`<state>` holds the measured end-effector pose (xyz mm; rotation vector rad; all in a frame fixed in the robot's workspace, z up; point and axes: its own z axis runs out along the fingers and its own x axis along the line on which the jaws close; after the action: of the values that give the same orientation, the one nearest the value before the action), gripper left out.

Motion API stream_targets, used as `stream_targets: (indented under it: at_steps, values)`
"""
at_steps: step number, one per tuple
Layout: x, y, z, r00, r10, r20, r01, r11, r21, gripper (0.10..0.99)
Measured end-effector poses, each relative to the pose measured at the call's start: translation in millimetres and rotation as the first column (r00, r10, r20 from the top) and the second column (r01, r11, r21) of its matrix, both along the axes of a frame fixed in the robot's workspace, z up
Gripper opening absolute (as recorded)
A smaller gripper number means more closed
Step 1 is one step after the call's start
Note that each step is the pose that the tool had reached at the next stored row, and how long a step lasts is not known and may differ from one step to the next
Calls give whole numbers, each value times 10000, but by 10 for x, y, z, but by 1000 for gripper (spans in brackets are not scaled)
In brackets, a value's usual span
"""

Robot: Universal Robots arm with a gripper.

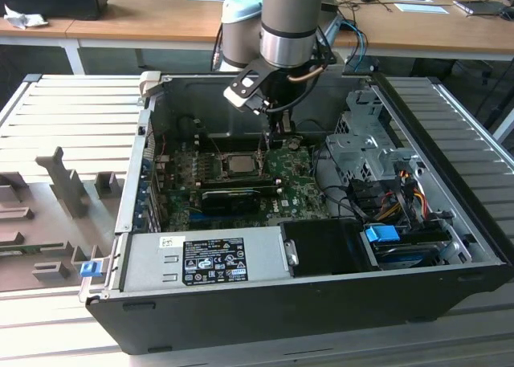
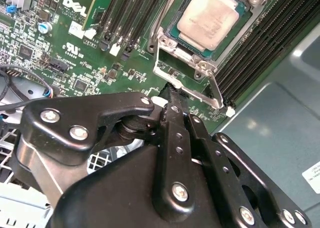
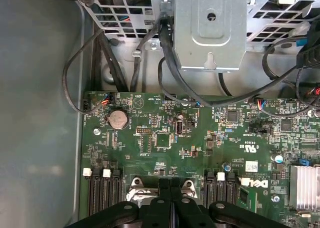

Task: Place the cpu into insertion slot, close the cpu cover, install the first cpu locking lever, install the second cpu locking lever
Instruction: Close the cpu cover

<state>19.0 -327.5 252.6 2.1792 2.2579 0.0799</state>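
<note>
Fingers (image 2: pixel 175 133) of the gripper (image 2: pixel 170 92) are pressed together into one narrow tip with nothing pinched, seemingly to push rather than grasp, and that tip sits at the near edge of the cpu cover (image 2: pixel 186 83). Beyond it the cover stands open beside the cpu (image 2: pixel 210 16), already seated in the insertion slot (image 2: pixel 172 51), silver top showing.

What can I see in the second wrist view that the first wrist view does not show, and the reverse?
Second wrist view, not the first: the cpu, silver top up. First wrist view, not the second: a round coin battery. Both: the green motherboard and the pincer, jaws together.
</note>
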Motion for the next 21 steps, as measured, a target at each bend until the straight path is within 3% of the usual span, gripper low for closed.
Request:
stream_targets:
  at_steps: [7,11,16,17,21]
  values:
    - [-20,0,0,10000,-2,0,2,10000,0,106]
    - [-102,1,-3,10000,-1,1,1,10000,3,106]
    - [-125,0,-68,10000,3,0,-3,10000,2,106]
    - [-157,0,-113,10000,32,0,-32,10000,11,106]
    - [-422,0,-130,10000,78,1,-78,10000,12,106]
